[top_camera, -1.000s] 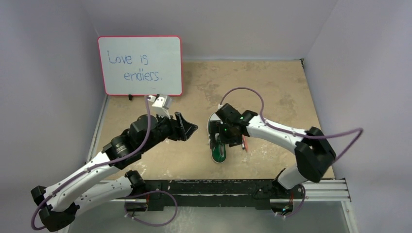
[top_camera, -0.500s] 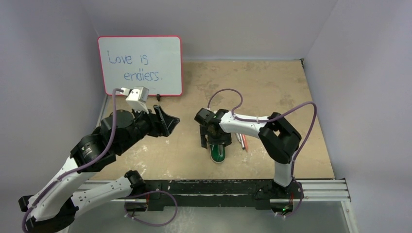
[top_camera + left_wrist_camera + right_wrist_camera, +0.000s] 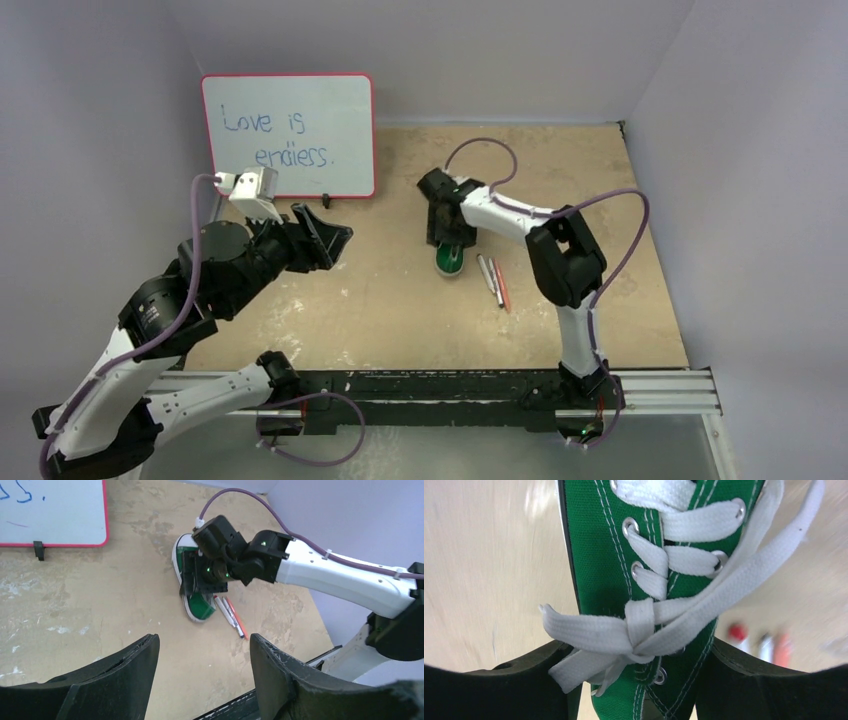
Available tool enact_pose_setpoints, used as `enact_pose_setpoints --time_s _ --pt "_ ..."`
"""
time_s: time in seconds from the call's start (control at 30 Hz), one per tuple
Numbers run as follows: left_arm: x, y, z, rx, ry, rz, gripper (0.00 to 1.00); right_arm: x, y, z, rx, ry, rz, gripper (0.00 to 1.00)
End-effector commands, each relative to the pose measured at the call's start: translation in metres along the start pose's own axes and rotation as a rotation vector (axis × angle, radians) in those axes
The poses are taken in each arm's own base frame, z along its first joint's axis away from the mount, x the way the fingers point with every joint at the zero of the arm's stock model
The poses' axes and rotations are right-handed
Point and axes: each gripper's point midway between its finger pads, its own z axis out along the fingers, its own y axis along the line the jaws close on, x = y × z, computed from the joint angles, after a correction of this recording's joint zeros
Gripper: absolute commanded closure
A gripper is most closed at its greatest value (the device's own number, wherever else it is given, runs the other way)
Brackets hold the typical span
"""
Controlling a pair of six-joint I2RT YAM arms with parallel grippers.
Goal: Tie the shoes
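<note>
The green sneaker with white laces lies mid-table, its toe pointing away from the arm bases. My right gripper sits over its top, with its jaws shut on the shoe's sides near the opening. In the right wrist view the gripper straddles the green canvas, and the laces are crossed in a simple knot with loose ends. My left gripper is open and empty, raised well to the left of the shoe. In the left wrist view the shoe shows beyond the fingers.
Thin red and white pens lie just right of the shoe, and also show in the left wrist view. A red-framed whiteboard stands at the back left. Walls close in the table on three sides.
My right gripper has carried the shoe away from the arm bases. My left arm has drawn back to the left and up.
</note>
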Motion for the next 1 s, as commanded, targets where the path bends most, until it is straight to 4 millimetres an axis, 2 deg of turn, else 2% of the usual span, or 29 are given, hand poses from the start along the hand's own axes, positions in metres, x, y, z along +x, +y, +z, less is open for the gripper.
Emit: enact_pose_setpoints --time_s 0.0,0.1,0.17,0.2,0.27,0.37,0.43,0.53,0.67,0.73,0.83,0.93,0.97 --pt "-0.034 -0.003 -0.010 -0.036 -0.085 -0.071 0.34 -0.104 -0.028 -0.008 -0.017 -0.173 0.088 0.39" --pt "-0.033 0.004 -0.012 -0.088 -0.070 -0.094 0.34 -0.145 -0.051 0.002 0.006 -0.204 0.113 0.39" --pt "-0.031 0.009 -0.013 -0.117 -0.057 -0.107 0.34 -0.162 -0.063 0.011 0.011 -0.199 0.115 0.39" --pt "-0.031 0.009 -0.014 -0.123 -0.053 -0.117 0.34 -0.170 -0.066 0.014 0.002 -0.206 0.104 0.35" --pt "-0.029 0.009 -0.015 -0.118 -0.051 -0.135 0.34 -0.182 -0.068 0.020 -0.011 -0.213 0.067 0.25" --pt "-0.031 0.009 -0.018 -0.105 -0.073 -0.174 0.34 -0.186 -0.072 0.020 0.007 -0.167 0.027 0.02" --pt "-0.034 0.013 -0.019 -0.124 -0.090 -0.186 0.33 -0.187 -0.078 0.004 0.033 -0.147 0.012 0.01" --pt "-0.040 0.028 -0.023 -0.221 -0.114 -0.194 0.31 -0.190 -0.094 -0.048 0.043 -0.174 0.029 0.01" --pt "-0.056 0.035 -0.038 -0.252 -0.159 -0.185 0.30 -0.177 -0.114 -0.142 -0.040 -0.298 0.034 0.01" --pt "-0.070 0.043 -0.050 -0.265 -0.232 -0.219 0.29 -0.160 -0.126 -0.188 -0.104 -0.367 0.030 0.01" --pt "-0.089 0.054 -0.069 -0.285 -0.333 -0.262 0.30 -0.123 -0.147 -0.255 -0.186 -0.471 0.029 0.01" --pt "-0.096 0.054 -0.075 -0.282 -0.332 -0.182 0.29 -0.085 -0.181 -0.327 -0.230 -0.614 0.078 0.01" --pt "-0.097 0.054 -0.075 -0.292 -0.323 -0.153 0.30 -0.072 -0.189 -0.344 -0.244 -0.645 0.092 0.01"
